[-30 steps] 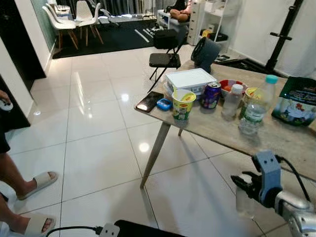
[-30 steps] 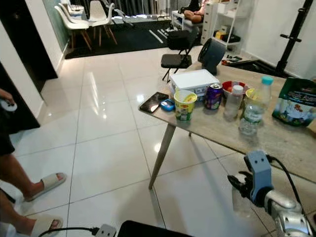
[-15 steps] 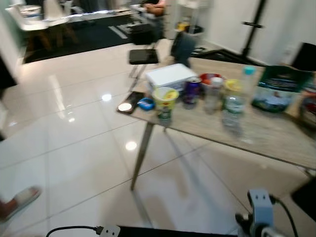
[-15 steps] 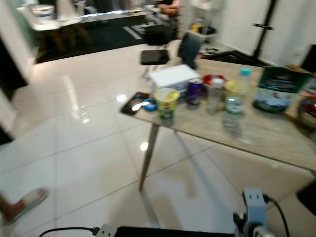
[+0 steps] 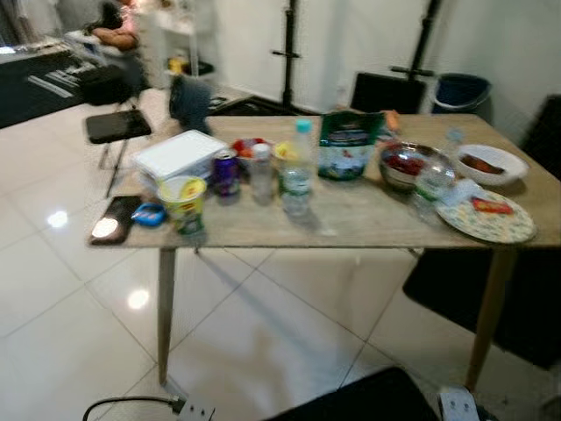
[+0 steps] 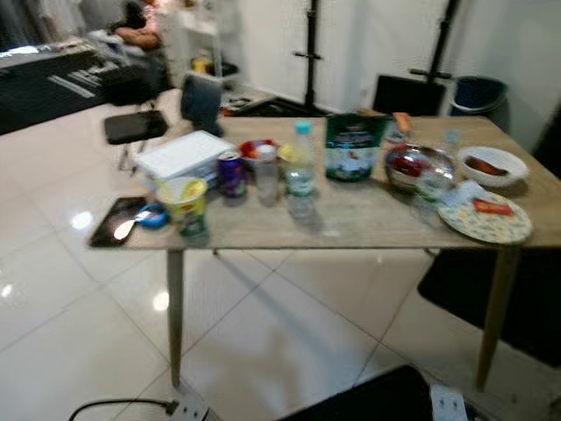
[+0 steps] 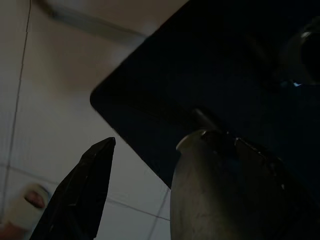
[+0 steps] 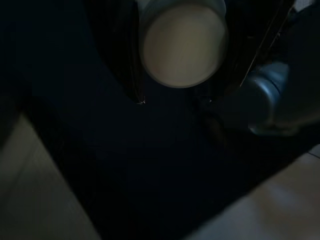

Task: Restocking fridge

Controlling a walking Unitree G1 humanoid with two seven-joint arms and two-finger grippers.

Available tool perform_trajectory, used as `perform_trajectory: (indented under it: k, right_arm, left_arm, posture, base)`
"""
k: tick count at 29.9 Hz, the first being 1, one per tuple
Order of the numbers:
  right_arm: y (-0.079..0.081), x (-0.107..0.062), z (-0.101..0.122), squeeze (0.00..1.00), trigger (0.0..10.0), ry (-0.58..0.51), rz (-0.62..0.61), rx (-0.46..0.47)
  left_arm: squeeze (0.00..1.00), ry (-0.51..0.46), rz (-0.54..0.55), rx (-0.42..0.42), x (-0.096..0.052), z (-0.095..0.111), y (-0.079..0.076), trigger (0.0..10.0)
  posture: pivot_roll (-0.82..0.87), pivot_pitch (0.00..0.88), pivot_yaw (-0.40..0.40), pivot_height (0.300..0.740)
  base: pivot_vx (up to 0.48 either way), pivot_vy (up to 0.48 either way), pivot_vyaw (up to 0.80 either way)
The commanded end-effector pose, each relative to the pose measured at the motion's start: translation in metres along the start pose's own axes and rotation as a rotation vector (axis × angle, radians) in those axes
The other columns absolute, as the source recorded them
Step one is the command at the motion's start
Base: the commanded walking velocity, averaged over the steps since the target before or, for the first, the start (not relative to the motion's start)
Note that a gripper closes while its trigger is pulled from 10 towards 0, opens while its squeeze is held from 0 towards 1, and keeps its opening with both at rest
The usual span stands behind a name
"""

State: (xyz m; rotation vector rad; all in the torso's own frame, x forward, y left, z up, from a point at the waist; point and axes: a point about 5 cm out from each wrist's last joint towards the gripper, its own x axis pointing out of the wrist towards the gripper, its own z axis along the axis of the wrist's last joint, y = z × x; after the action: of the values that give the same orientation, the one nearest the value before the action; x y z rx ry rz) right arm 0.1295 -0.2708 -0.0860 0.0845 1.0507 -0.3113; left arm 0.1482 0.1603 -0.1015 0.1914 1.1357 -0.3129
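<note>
A wooden table [image 5: 368, 219] stands in front of me, loaded with groceries. From its left end: a yellow-green noodle cup [image 5: 183, 200], a purple can [image 5: 226, 173], a small clear bottle [image 5: 261, 174], a teal-capped water bottle [image 5: 297, 171] and a green bag [image 5: 348, 145]. In the left wrist view my left gripper [image 7: 145, 170] hangs over floor tiles, its fingers [image 7: 80, 195] apart with a bottle between. The dark right wrist view shows the pale round end of a clear bottle [image 8: 182, 42] held between the right gripper's dim fingers.
A white box [image 5: 178, 154], metal bowl [image 5: 403, 165], white bowl [image 5: 490, 163] and patterned plate [image 5: 486, 217] crowd the table. A phone [image 5: 111, 228] lies at its left corner. A fan [image 5: 189, 98], black chair [image 5: 114, 125] and blue bin [image 5: 462, 89] stand behind. My left arm's wrist mount shows at the bottom edge.
The head camera has swung right, so the whole table is now centred. The right arm with its clear bottle has sunk below the eye views, and the person's feet have left the picture.
</note>
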Motion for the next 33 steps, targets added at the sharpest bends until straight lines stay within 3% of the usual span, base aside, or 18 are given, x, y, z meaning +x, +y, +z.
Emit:
perform_trajectory:
  k: [1, 8, 33]
  right_arm:
    - [-0.002, -0.001, -0.004, 0.00, 10.0, 0.009, -0.026, 0.019]
    - [0.006, -0.001, -0.020, 0.00, 10.0, 0.061, -0.023, -0.015]
    - [0.022, 0.001, -0.017, 0.00, 10.0, 0.066, 0.013, -0.102]
  left_arm:
    - [0.00, 0.003, 0.008, 0.005, 0.000, 0.000, 0.001, 10.0]
    - [0.00, 0.000, 0.007, 0.000, 0.000, 0.000, -0.001, 10.0]
    - [0.00, -0.003, -0.002, 0.010, 0.000, -0.002, -0.002, 10.0]
  posture:
    - [-0.16, 0.000, 0.041, 0.740]
    - [-0.15, 0.000, 0.033, 0.740]
    - [-0.15, 0.000, 0.032, 0.740]
  base:
    - [0.000, 0.000, -0.77]
    - [0.000, 0.000, -0.77]
    - [0.000, 0.000, -0.78]
